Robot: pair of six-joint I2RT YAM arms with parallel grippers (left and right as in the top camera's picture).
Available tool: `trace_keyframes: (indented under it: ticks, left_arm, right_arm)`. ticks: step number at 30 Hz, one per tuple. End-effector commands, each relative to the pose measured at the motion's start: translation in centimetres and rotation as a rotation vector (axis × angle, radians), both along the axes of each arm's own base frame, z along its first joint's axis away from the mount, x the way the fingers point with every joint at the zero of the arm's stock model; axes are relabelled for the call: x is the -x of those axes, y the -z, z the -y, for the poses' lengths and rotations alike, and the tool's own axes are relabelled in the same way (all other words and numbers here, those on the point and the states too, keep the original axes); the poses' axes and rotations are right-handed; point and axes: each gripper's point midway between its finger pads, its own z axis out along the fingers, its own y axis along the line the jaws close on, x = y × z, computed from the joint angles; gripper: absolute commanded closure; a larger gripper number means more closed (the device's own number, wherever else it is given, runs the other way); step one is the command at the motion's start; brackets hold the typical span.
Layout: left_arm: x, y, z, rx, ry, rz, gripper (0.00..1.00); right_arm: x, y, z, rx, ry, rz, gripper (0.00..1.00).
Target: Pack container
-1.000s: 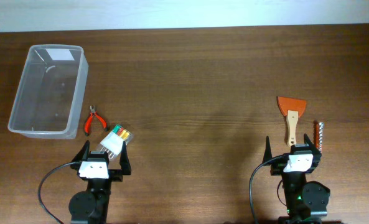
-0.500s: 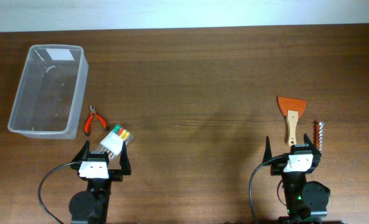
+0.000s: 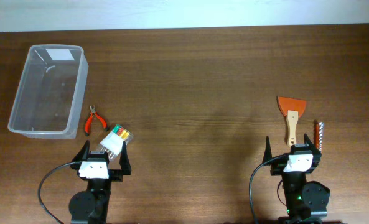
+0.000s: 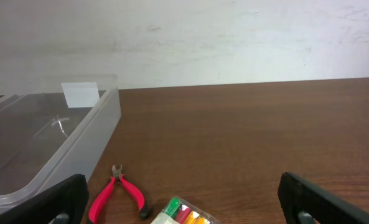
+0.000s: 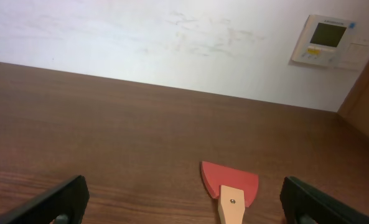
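**Q:** Fig. 1, near edge. How do the claws stand?

**A:** Left claw and right claw are both spread wide, pinching nothing.

**Q:** What lies ahead of the left one?

**A:** Just ahead, centred between its fingers, is a pack of coloured pens. Red-handled pliers lie just beyond, slightly left. Just left of them, close by, is the clear tub, upright with nothing in it (white label on its far wall).

**Q:** And ahead of the right?

**A:** A scraper, handle toward the claw, with a twisted metal bit beside it to the right.

**Q:** How would the tub handle?

**A:** Probably light, thin-walled, springy and slick. It is best pinched over the rim of the wall nearest the claw, one finger inside. A hard squeeze may bow it.
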Motion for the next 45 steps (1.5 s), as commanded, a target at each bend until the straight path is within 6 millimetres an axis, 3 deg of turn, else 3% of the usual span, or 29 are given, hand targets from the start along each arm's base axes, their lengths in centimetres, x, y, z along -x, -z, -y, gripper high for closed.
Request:
trace_keyframes:
  ticks: [1, 26, 35, 38, 41, 45]
  left_arm:
    - [0.1, 0.0, 0.2, 0.004, 0.010, 0.001, 0.01]
    - [0.0, 0.0, 0.1, 0.004, 0.005, 0.001, 0.01]
    - [0.0, 0.2, 0.0, 0.007, 0.004, -0.007, 0.01]
    - [-0.1, 0.6, -0.3, 0.106, -0.029, -0.027, 0.01]
    - [-0.1, 0.6, -1.5, 0.240, -0.112, -0.037, 0.01]
    - [0.0, -1.3, -2.4, 0.302, -0.167, -0.014, 0.01]
  right_arm:
    - [0.0, 0.2, 0.1, -0.008, 0.008, -0.002, 0.01]
    - [0.0, 0.2, -0.2, -0.018, -0.013, -0.003, 0.01]
    - [-0.1, 1.0, -0.2, -0.190, 0.006, -0.032, 0.01]
    - [-0.2, 1.5, -0.2, -0.206, 0.010, -0.053, 0.01]
    - [-0.4, 1.0, -0.2, -0.345, 0.021, -0.032, 0.01]
    - [-0.6, -0.7, -0.2, -0.360, 0.016, -0.014, 0.01]
